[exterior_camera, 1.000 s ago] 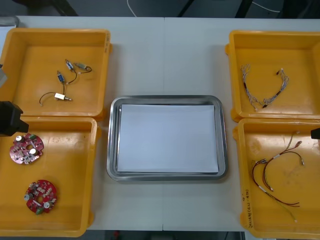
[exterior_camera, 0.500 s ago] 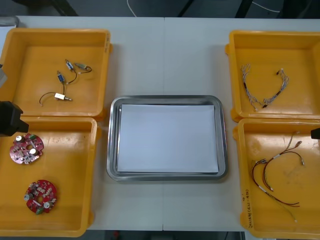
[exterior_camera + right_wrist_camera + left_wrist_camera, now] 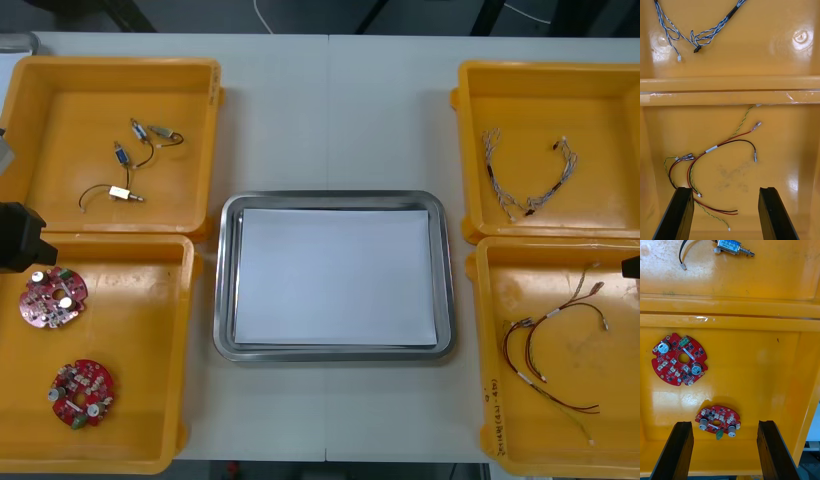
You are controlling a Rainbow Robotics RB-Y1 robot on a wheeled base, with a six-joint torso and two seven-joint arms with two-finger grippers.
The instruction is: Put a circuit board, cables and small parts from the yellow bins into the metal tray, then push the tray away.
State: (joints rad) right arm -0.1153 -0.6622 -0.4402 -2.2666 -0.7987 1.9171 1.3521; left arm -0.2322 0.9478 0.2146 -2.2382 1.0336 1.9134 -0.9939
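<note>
Red circuit board (image 3: 718, 422) lies just ahead of left gripper (image 3: 724, 425), between its spread fingers (image 3: 679, 450), by yellow bin's (image 3: 760, 363) near wall; right gripper (image 3: 726, 189), likewise spread, hangs over red and yellow cable (image 3: 727, 142).

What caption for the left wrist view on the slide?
Left gripper, open, hovers over a yellow bin with two red boards; a small metal part lies in the bin beyond.

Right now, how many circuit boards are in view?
2 circuit boards, both in the near left yellow bin: one by its far left corner, one closer to the robot. The open left gripper hangs over that bin. None seems hidden.
</note>
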